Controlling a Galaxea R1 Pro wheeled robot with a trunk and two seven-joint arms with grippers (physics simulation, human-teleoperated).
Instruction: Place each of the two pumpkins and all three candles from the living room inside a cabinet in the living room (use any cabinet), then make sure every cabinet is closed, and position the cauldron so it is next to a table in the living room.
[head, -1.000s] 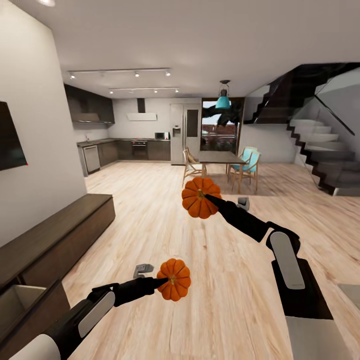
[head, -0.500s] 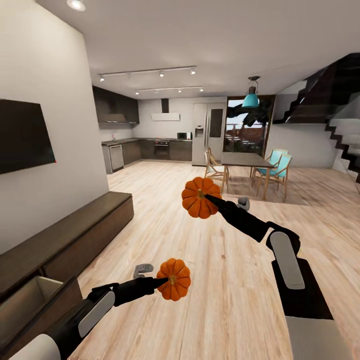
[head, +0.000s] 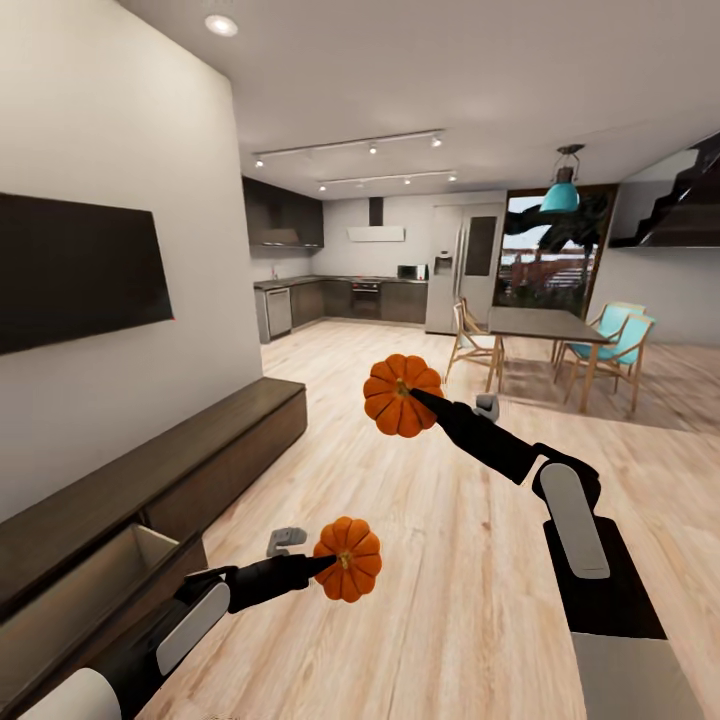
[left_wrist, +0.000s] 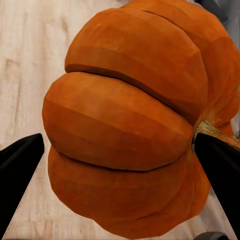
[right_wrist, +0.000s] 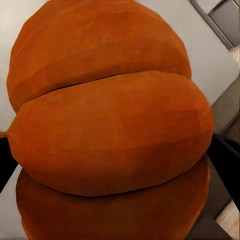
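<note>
Each arm carries one orange ribbed pumpkin above the wood floor. My left gripper (head: 326, 566) is shut on the lower pumpkin (head: 348, 559), whose close-up (left_wrist: 125, 125) sits between black fingers (left_wrist: 17, 167). Higher up at centre, my right gripper (head: 416, 397) is shut on the other pumpkin (head: 400, 395), seen close too (right_wrist: 110, 120). The long dark-brown cabinet (head: 215, 440) runs along the left wall, with one drawer (head: 95, 590) pulled open near my left arm. The candles and cauldron are out of view.
A black TV (head: 75, 270) hangs on the white wall above the cabinet. Open wood floor (head: 450, 560) stretches ahead. A dining set with wooden and teal chairs (head: 545, 345) stands at the back right, with a kitchen (head: 350, 295) behind it.
The camera has turned left, so the room has slid right in the picture and more of the cabinet, its open drawer and the TV show. Both arms hold their pumpkins as before.
</note>
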